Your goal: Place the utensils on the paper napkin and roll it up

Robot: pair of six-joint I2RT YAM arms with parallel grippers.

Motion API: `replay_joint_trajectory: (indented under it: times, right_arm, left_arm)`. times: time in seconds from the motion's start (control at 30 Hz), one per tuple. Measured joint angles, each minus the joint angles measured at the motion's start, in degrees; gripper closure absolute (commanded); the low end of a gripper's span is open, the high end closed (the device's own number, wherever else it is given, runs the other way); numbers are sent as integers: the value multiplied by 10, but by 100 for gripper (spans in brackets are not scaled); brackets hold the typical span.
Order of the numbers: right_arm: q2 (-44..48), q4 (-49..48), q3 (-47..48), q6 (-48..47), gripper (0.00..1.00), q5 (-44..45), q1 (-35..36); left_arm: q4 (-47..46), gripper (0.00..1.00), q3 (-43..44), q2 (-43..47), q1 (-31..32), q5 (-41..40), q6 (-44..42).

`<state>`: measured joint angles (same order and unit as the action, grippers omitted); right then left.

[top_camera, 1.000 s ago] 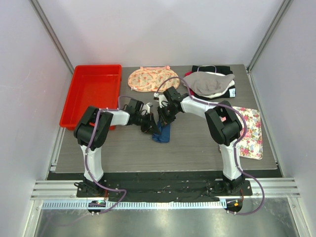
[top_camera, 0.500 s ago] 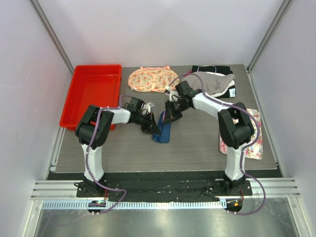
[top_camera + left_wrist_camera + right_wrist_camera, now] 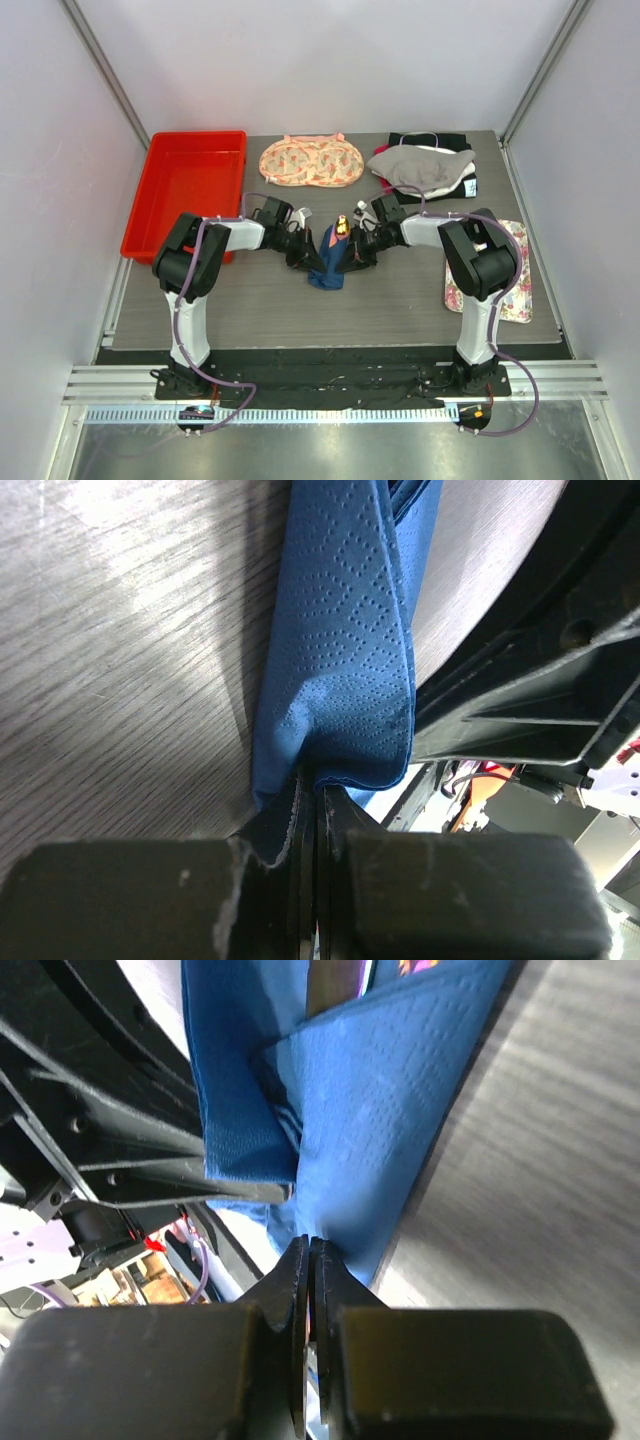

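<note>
**Both arms pinching the napkin bundle at mid-table**

The blue napkin is lying near the middle of the table, folded into a narrow bundle running away from the arm bases. The utensils are sitting inside it. Only their coloured ends are poking out at the far end, and how many there are cannot be told.

The left fingers are reaching in from the left side of the bundle. In the left wrist view they are pressing together on a fold of the napkin, which is rising from them as a draped ridge. The right fingers are coming in from the opposite side. In the right wrist view they are closing flat on the napkin's edge, with a utensil end showing between the layers at the top.

Whether the bundle is resting fully on the table cannot be told.

A red tray is sitting at the far left, a peach cloth and a grey cloth pile are lying along the far edge, and a floral mat is lying at the right.
</note>
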<state>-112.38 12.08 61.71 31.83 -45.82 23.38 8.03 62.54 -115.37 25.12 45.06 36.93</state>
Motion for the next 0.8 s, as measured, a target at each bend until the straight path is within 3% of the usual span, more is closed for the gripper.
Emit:
replay_joint_trajectory:
  times: [0.27, 0.8]
  right_arm:
    - [-19, -38, -7, 30, 99, 0, 0]
    - [-22, -10, 7, 23, 99, 18, 6]
  left_arm:
    - [5, 96, 3, 0, 1, -3, 0]
    - [20, 91, 5, 32, 27, -58, 39]
